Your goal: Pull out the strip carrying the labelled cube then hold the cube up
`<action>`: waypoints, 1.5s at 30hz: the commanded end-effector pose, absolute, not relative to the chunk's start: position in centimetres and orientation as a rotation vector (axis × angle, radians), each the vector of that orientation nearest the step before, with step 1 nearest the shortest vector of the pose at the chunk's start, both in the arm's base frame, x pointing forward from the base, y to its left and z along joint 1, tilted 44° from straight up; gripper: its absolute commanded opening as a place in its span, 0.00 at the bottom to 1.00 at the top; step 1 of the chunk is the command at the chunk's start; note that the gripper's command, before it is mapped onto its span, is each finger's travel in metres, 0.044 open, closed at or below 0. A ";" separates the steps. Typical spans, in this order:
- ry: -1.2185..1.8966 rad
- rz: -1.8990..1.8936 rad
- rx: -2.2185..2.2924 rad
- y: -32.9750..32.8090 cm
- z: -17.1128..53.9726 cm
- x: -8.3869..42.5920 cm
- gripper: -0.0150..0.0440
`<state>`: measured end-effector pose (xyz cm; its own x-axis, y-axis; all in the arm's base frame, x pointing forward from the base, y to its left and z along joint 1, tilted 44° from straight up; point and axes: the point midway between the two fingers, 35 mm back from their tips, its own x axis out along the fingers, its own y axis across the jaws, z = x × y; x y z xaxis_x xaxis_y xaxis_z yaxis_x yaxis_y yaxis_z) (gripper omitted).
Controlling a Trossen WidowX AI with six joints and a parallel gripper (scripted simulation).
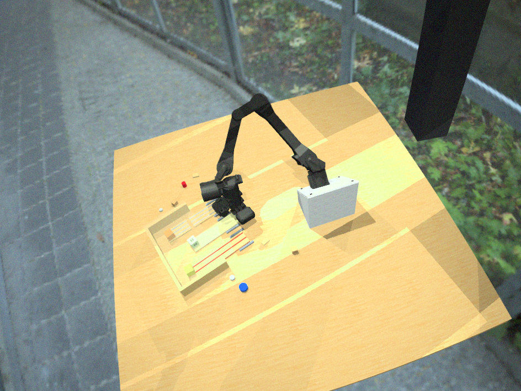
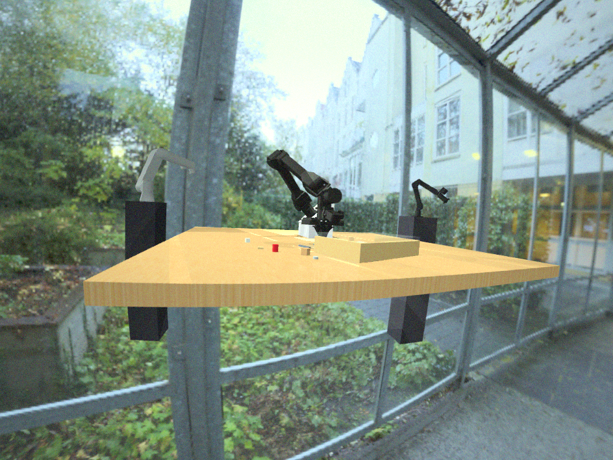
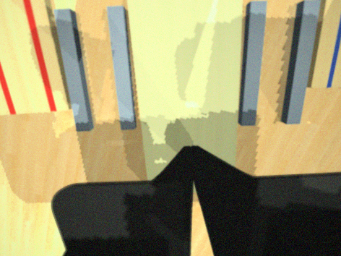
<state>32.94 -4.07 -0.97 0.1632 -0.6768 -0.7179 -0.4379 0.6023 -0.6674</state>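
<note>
The labelled cube (image 1: pixel 192 241), pale with dark marks, sits on the far end of the plain pale green strip (image 1: pixel 214 234) (image 3: pixel 155 54), the middle one in the tray. I see no break in this strip's visible part. The red-lined strip (image 1: pixel 221 251) (image 3: pixel 18 54) has a yellow-green cube (image 1: pixel 189 269) at its far end. The third strip (image 1: pixel 202 216) (image 3: pixel 321 72), blue-lined in the wrist view, has an orange cube (image 1: pixel 169 234) and appears broken partway. My gripper (image 3: pixel 190 152) is shut on the green strip's near part, pulling the strip out of the tray. It hides that strip's near end.
Grey bars (image 3: pixel 123 69) (image 3: pixel 253 65) stand beside the strips at the open side of the tray (image 1: pixel 166 258) (image 2: pixel 386 251). A red cylinder (image 1: pixel 184 184) (image 2: pixel 275 247), a blue disc (image 1: pixel 243 287) and a wooden block (image 1: pixel 294 251) lie outside it. The white base (image 1: pixel 332 204) stands right of it.
</note>
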 end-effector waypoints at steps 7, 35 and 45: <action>1.502 -0.222 -1.003 -5.4 -1.1 30.8 0.25; 1.504 -0.222 -1.004 -6.8 -0.4 27.7 0.25; 1.505 -0.222 -1.005 -7.3 -0.1 26.6 0.25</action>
<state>28.02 -6.36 0.25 0.1667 -0.6778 -0.7161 -0.4377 0.5999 -0.6697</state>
